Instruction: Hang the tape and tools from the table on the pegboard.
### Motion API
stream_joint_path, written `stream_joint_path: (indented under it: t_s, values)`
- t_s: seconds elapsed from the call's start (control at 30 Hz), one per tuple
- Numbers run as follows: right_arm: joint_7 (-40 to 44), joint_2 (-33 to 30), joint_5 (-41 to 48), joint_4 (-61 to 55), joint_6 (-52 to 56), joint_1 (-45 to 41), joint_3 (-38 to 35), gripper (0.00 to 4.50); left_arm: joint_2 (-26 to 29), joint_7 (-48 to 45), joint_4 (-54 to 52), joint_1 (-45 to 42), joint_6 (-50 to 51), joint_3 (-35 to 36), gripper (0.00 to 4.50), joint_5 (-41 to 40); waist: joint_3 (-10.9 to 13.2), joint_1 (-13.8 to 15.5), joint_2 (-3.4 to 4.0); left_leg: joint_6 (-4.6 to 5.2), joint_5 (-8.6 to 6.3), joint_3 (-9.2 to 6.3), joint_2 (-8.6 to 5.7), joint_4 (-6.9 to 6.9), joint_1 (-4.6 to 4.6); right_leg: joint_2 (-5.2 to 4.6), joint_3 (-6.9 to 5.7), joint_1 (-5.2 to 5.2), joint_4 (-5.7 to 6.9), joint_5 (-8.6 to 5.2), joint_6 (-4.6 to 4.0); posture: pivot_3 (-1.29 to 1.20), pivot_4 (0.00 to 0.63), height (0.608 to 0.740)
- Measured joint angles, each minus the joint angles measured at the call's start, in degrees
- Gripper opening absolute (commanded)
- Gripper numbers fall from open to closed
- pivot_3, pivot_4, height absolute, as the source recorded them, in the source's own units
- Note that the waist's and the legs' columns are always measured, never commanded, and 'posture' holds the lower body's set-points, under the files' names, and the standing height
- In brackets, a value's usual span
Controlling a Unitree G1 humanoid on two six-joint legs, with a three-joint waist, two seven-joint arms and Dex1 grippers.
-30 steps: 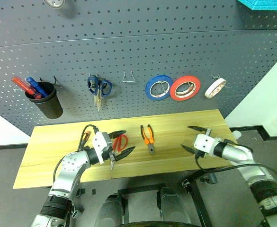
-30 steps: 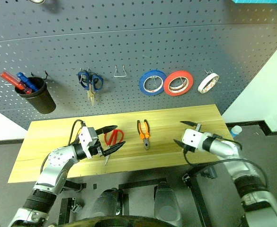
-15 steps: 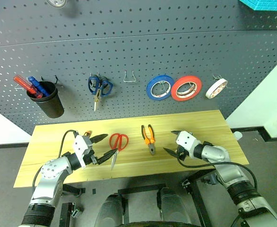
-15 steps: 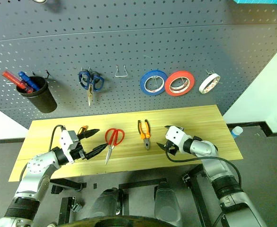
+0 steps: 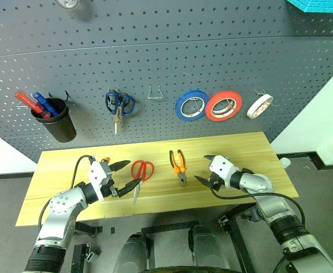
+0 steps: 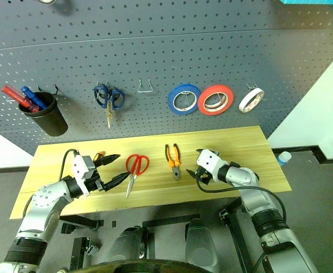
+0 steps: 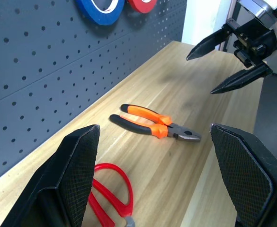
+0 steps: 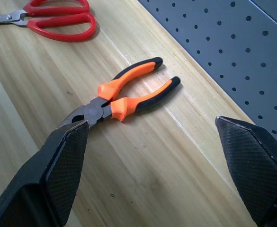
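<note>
The whitish tape hangs on a hook at the right of the pegboard. On the table lie the red-handled scissors and, to their right, the orange-and-black pliers. An orange end of the screwdriver peeks out behind my left gripper, which stands open and empty just left of the scissors. My right gripper is open and empty too, just right of the pliers, which lie between its fingers in the right wrist view.
On the pegboard hang blue-handled scissors, an empty wire hook, a blue tape roll and a red-orange roll. A black cup holding red and blue pens hangs at the left.
My left gripper has drawn back to the left, uncovering the red scissors. My right gripper has moved left across the table, close to the pliers. Both stayed open.
</note>
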Motion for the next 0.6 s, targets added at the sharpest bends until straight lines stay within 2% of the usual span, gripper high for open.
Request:
stream_joint_path:
  t_s: [0.6]
  values:
    - [-0.23,0.38,-0.03,0.0,0.95,0.01,0.0,4.45,0.01,-0.39,0.98,0.12,-0.36,0.0,3.9,0.3,0.0,0.01,0.0,0.0,0.0,0.0,0.0,-0.01,-0.02,0.0,0.0,-0.04,0.0,-0.01,0.0,-0.1,0.123,0.73]
